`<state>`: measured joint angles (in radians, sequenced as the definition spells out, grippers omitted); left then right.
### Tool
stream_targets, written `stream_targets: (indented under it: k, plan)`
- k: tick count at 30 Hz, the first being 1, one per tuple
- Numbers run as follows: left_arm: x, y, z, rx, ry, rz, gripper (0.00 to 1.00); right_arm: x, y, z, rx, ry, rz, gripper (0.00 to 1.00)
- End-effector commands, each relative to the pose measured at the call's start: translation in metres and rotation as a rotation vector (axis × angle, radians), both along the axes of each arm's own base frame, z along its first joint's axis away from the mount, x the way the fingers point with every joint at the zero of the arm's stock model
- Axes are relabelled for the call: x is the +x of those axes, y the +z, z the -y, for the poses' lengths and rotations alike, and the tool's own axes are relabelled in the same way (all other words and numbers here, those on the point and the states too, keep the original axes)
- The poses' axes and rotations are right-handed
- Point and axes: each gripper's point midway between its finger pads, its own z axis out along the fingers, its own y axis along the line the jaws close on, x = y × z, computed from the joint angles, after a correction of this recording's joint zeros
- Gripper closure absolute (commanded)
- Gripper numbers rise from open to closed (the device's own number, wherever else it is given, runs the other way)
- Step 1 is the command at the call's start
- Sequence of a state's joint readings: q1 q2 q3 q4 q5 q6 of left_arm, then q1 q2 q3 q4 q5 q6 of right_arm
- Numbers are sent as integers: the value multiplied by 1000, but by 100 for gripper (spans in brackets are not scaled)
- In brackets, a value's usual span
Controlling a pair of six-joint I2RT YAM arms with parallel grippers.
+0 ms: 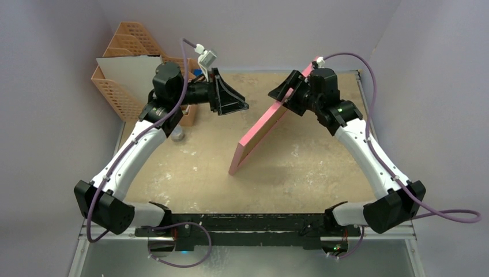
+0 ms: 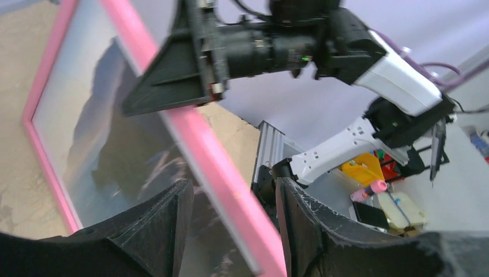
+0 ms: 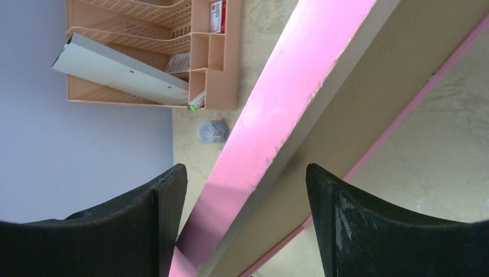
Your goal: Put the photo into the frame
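Observation:
The pink frame (image 1: 262,130) stands tilted on the table, its lower corner down and its top edge at my right gripper (image 1: 288,92). In the right wrist view the pink edge and tan back (image 3: 288,86) run between the jaws of the right gripper (image 3: 247,173), which grip it. The left wrist view shows the frame's front (image 2: 213,167) with the photo (image 2: 104,144) of sea and dark mountains inside it. My left gripper (image 1: 233,101) is open and empty, facing the frame's front a short way off; in its own view (image 2: 233,190) the frame lies beyond the fingers.
An orange mesh file rack (image 1: 124,46) stands at the back left, holding a white board (image 1: 130,72); both show in the right wrist view (image 3: 144,34). A small clear container (image 1: 177,134) sits near the left arm. A metal rail (image 1: 248,222) runs along the near edge.

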<state>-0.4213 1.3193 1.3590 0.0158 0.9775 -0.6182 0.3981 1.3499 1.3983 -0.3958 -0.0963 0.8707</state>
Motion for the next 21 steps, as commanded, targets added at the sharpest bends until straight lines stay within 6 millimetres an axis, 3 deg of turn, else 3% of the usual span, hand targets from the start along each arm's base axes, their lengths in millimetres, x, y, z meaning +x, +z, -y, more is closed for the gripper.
stream_targets:
  k: [1, 6, 14, 17, 21]
  plan:
    - [33, -36, 6, 73, 103, -154, 43, -12, -1, 21, -10, -41, -13, 25]
    - [57, -79, 10, 150, 161, -278, 43, -18, -5, 41, -40, -79, -10, 21]
    - [72, -112, 6, 223, 238, -329, 43, -10, -14, 73, -110, -119, -11, 25]
    - [82, -128, -3, 277, 321, -341, 43, 0, -29, 84, -146, -90, -11, 27]
    - [107, -169, -30, 406, 545, -391, 43, 15, -49, 87, -172, 5, 42, 26]
